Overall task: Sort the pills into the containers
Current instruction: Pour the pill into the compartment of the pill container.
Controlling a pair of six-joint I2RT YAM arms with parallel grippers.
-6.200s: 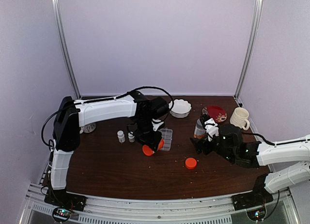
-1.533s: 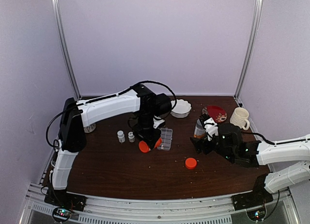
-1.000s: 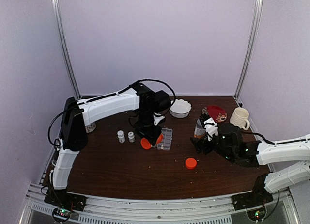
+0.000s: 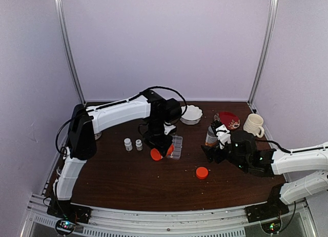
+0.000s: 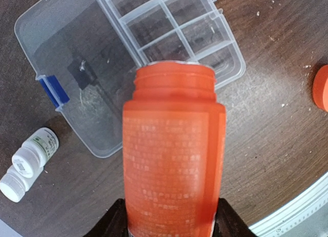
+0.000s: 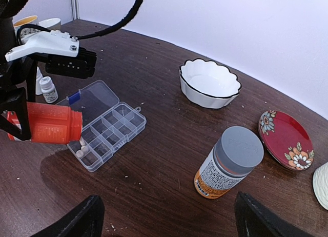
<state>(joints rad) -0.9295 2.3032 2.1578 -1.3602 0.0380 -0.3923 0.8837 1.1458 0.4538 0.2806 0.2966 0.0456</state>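
Two small white bottles (image 4: 128, 143) stand side by side at the left of the table (image 4: 128, 185), with closed caps. Their labels carry print, but it is too small to read.

Just right of them, the left gripper (image 4: 159, 151) is clamped half-wide around one orange bottle (image 5: 171, 165). The bottle has no cap and lies nearly level. The print on its label is fine and blurred – not readable. Its open mouth is over the near end of the clear pill box (image 6: 105, 126), which lies open on the table, the lid with a blue latch folded back on the left. The box has a grid of small compartments. In the right wrist view, two pale pills (image 6: 79, 153) lie in the end compartments by the bottle mouth; the others look empty.

One orange cap (image 4: 202, 172) lies on the table, well apart from the box. Behind are one empty white bowl (image 4: 190, 114), one bottle with a grey cap (image 6: 228, 162) and an unreadable white-and-orange label, one red flowered plate (image 6: 284, 139) and one cream mug (image 4: 253, 124).

The right gripper (image 6: 169, 219) has its jaws spread wide – it holds nothing.
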